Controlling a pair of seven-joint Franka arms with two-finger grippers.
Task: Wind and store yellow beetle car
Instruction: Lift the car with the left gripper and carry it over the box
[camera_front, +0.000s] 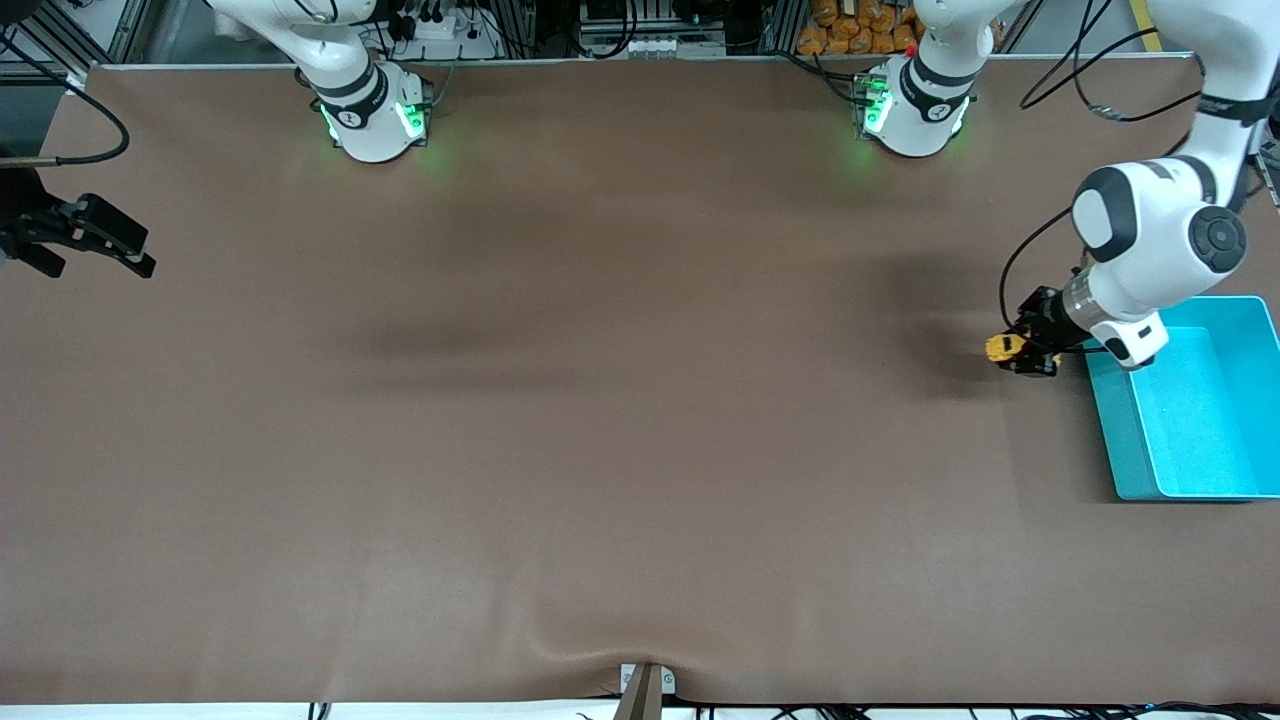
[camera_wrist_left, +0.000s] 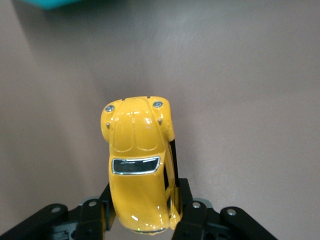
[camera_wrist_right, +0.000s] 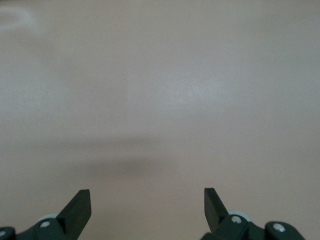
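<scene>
The brown table (camera_front: 560, 420) is filling nearly the whole front view. At its middle right edge the teal bin (camera_front: 1200, 430) is sitting with nothing showing inside it, though the left arm is covering its upper corner. The left gripper (camera_front: 1030, 352) is hanging just beside that bin, well above the table, its fingers (camera_wrist_left: 192, 212) pinching the rear flanks of the yellow beetle car (camera_wrist_left: 137, 165), whose nose is pointing away from the wrist. At the far left edge of the frame the right gripper (camera_front: 95, 245) is waiting, its jaws spread wide over bare table.

The car appears to be gripped only by its tail end, so I judge that rolling it back to wind it is calling for wheels kept flat and steady downward pressure; afterwards it needs lifting clear of the bin's wall before release.
</scene>
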